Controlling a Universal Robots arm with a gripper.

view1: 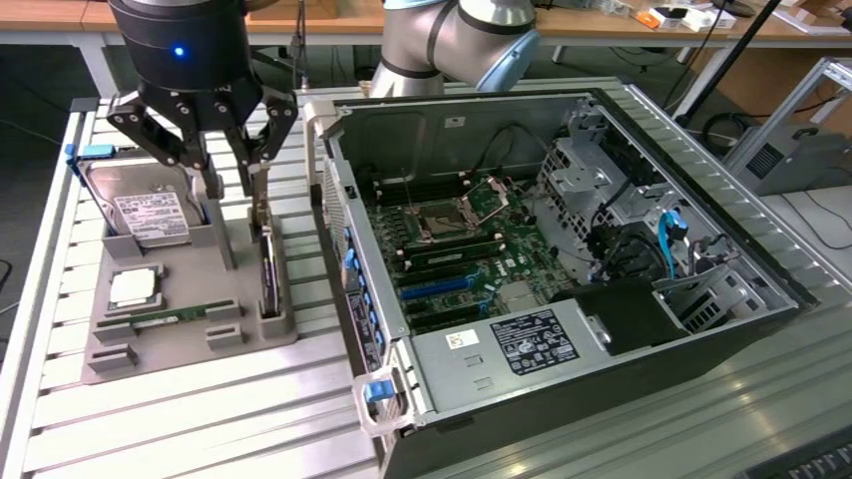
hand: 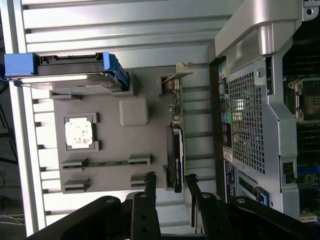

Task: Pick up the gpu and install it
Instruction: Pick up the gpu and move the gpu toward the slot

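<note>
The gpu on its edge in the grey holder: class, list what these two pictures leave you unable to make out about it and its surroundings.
Broad faces of the gpu: edge-on in both views; lower edge sunk in the grey holder.
End of the gpu nearest the hard drive, exterior view: partly behind the open gripper.
Label print on the hard drive, exterior view: too small to read.
Wrist view: the computer case is cut off by the picture's edge.

A ribbed metal desk (view1: pixel 200 419) is stretching across the scene, its slats catching pale light. Behind it, wooden tables (view1: pixel 600 22) are standing over a dark floor (view1: pixel 34 90), and an aluminium frame (view1: pixel 799 110) is rising at the exterior view's right.
</note>
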